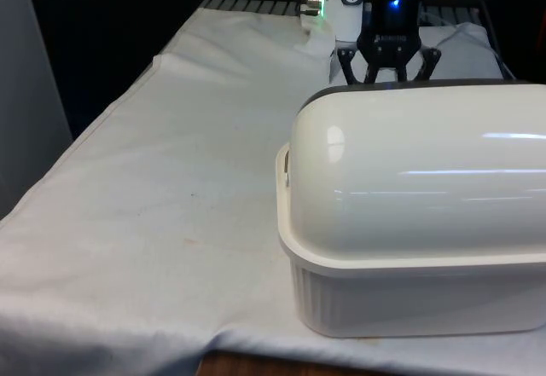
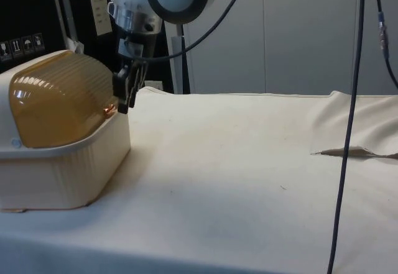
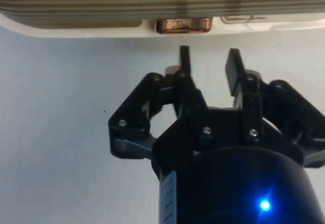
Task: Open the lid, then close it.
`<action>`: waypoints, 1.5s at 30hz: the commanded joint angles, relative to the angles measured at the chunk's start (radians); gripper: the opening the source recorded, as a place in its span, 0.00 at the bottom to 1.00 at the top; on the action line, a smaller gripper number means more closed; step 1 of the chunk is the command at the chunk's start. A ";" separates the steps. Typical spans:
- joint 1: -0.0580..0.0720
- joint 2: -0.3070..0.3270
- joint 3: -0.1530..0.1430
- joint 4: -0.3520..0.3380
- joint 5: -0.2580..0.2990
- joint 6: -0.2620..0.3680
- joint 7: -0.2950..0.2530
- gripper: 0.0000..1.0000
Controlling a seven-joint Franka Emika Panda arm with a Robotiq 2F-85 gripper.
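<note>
From the front we see the bread box (image 1: 409, 248) on the surface (image 1: 171, 188) with its back to us, the pincer (image 1: 388, 62) behind it. Side on, the amber lid (image 2: 59, 100) sits shut. At the wrist, fingers (image 3: 233, 69) stand apart before the copper handle (image 3: 183, 26), lined up, we judge, to lift.

I see a white cloth (image 1: 145, 188) over the table (image 1: 247, 366), whose brown wooden edge peeks out under the cloth's near hem in the front view. The cloth lies mostly flat, with soft creases along its side edge and a raised fold (image 2: 354, 131) toward the side view's right. A few small dark specks mark it. Behind the table in the front view hang black curtains (image 1: 111, 18), and a grey panel (image 1: 30, 95) stands at that view's left. In the side view I see pale grey wall panels (image 2: 292, 35) behind the table, with dark cabinets (image 2: 25, 19) further along.
</note>
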 commanded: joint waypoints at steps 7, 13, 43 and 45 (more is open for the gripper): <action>0.000 0.001 0.003 0.002 0.004 0.000 -0.002 0.09; -0.003 0.014 0.016 0.025 0.013 -0.012 -0.002 0.00; -0.005 0.028 0.045 0.054 0.016 -0.038 -0.100 0.00; -0.004 0.033 0.048 0.056 0.016 -0.035 -0.108 0.00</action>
